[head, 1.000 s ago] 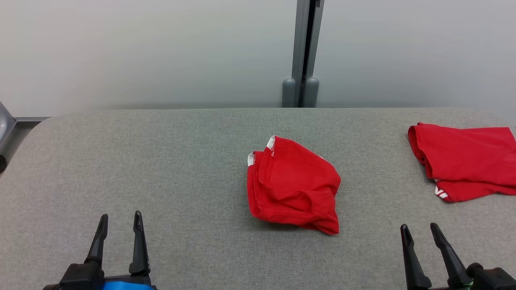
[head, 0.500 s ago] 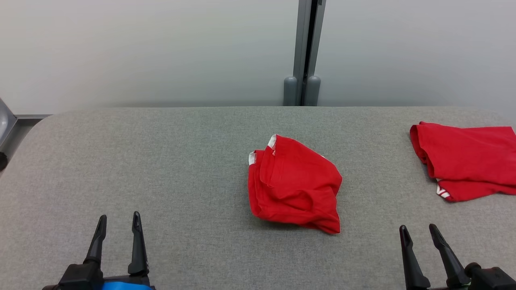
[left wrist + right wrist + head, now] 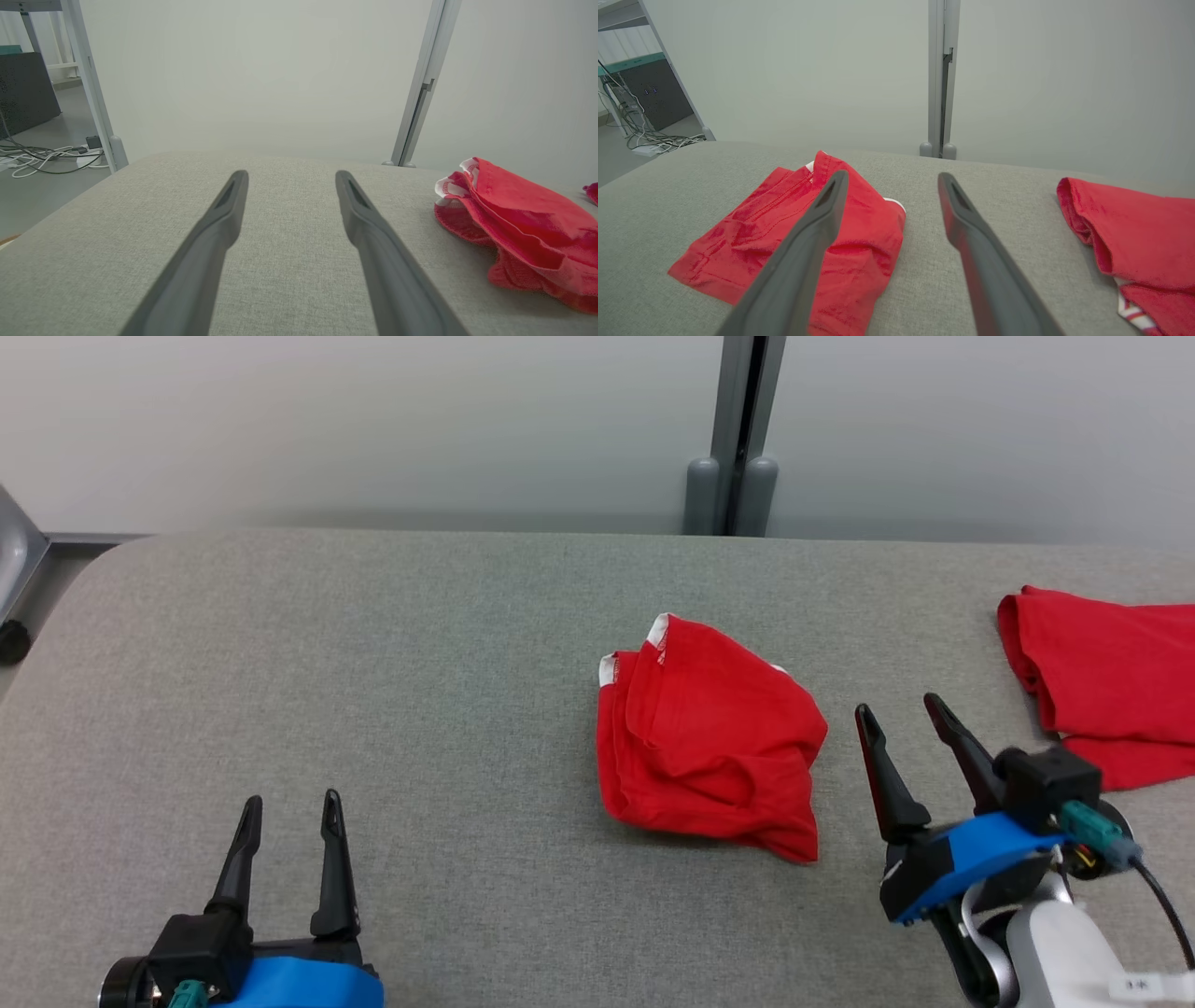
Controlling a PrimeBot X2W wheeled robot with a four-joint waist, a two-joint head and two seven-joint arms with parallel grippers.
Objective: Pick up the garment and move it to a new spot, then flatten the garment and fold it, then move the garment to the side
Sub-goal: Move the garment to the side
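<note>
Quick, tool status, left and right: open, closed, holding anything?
Left tool: open, holding nothing.
Right tool: open, holding nothing, beside the middle red garment.

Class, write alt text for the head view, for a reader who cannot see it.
A crumpled red garment lies centred on a grey padded table, a second red garment at its right edge. The right gripper is open beside the crumpled one, not touching; the left gripper is open at lower left.
</note>
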